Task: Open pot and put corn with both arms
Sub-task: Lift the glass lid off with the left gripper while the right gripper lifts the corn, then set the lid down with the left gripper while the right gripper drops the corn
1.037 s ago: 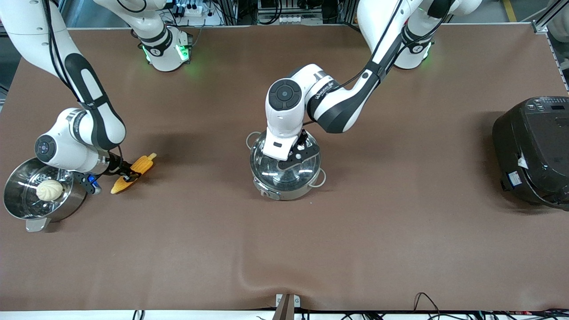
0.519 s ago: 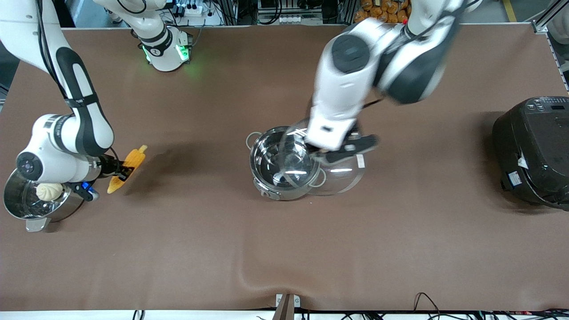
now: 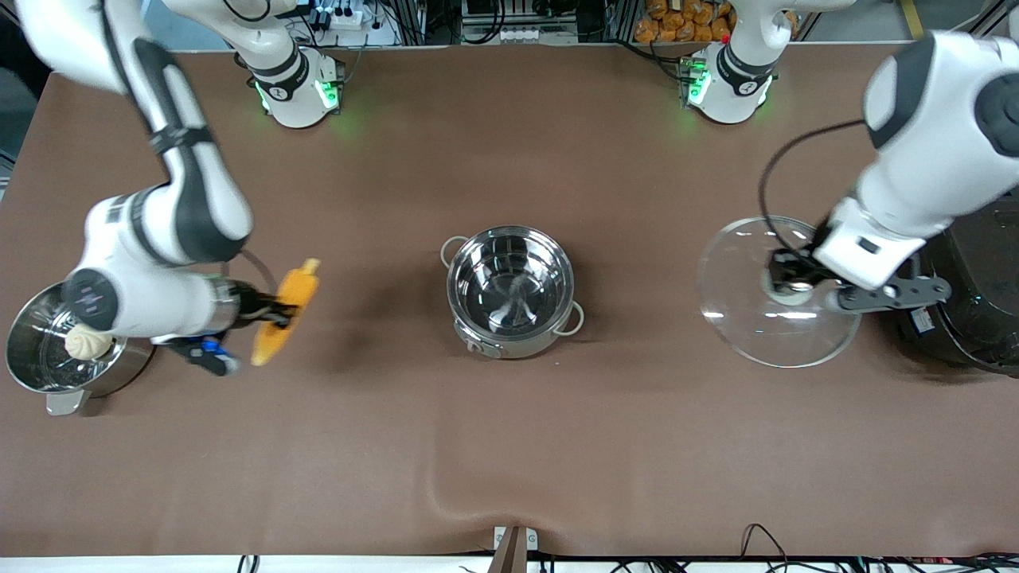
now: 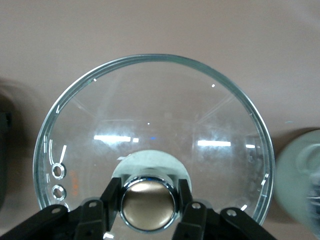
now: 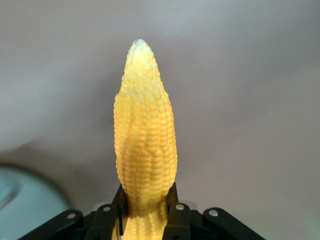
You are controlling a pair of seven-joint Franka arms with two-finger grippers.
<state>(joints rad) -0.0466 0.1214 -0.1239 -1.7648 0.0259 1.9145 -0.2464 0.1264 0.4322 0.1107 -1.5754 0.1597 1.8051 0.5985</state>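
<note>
The shiny steel pot (image 3: 510, 291) stands open and empty in the middle of the table, with wire loop handles. My left gripper (image 3: 790, 285) is shut on the metal knob (image 4: 148, 202) of the round glass lid (image 3: 776, 293) and holds it in the air over the table beside the black rice cooker. The lid fills the left wrist view (image 4: 150, 115). My right gripper (image 3: 275, 312) is shut on the yellow-orange corn (image 3: 285, 309) around its middle and holds it above the table between the steamer pot and the pot. The corn's pointed tip (image 5: 140, 46) shows in the right wrist view.
A steel steamer pot (image 3: 36, 368) with a white bun (image 3: 87, 341) in it stands at the right arm's end of the table. A large black rice cooker (image 3: 967, 294) stands at the left arm's end. The tablecloth has a ripple (image 3: 446, 497) near the front camera.
My left gripper lifted the glass lid off the pot and carried it toward the rice cooker. My right gripper raised the corn off the table and moved it toward the pot.
</note>
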